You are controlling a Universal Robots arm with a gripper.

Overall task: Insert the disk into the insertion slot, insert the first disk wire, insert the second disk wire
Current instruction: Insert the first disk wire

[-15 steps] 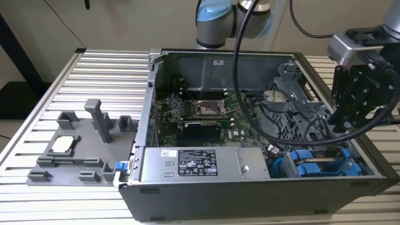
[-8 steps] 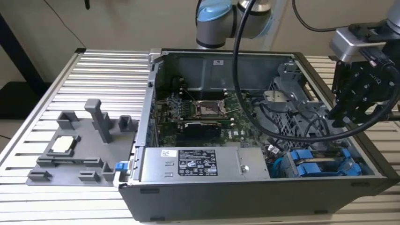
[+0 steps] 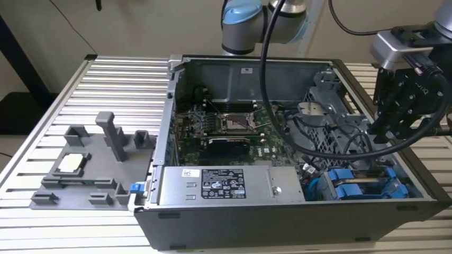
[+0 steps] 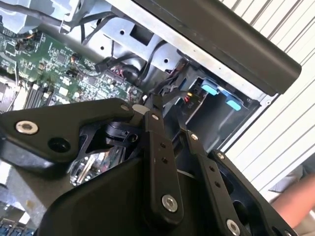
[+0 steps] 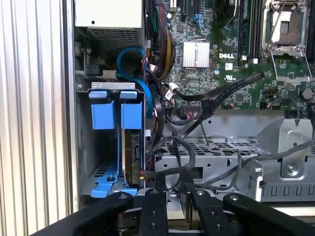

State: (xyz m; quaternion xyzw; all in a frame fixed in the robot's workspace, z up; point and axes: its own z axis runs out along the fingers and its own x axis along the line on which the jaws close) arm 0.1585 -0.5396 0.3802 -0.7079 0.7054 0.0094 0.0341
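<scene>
A: What labelling is seen?

B: The ribbed worktop (image 3: 120, 84) is occupied by an open computer case (image 3: 282, 233). Inside it, a large black label with white print is carried on the silver power-supply box (image 3: 226, 185). A much smaller white label is stuck to the case's back wall.

A: How is the arm posed?

B: The arm (image 3: 254, 21) is mounted behind the case. The end effector (image 3: 385, 135) is pointed down into the corner at the exterior view's right, among black cables (image 5: 221, 91) and near the insertion slot (image 5: 83, 147). It is slightly open.

A: What is counted?

B: One case, one green motherboard (image 5: 221, 64) and one grey fixture tray (image 3: 99, 169) on the worktop are counted. Two blue-framed carriers are counted in the slot. The disk (image 5: 131, 118) is seated there, just beside the other carrier (image 5: 101, 115).
</scene>
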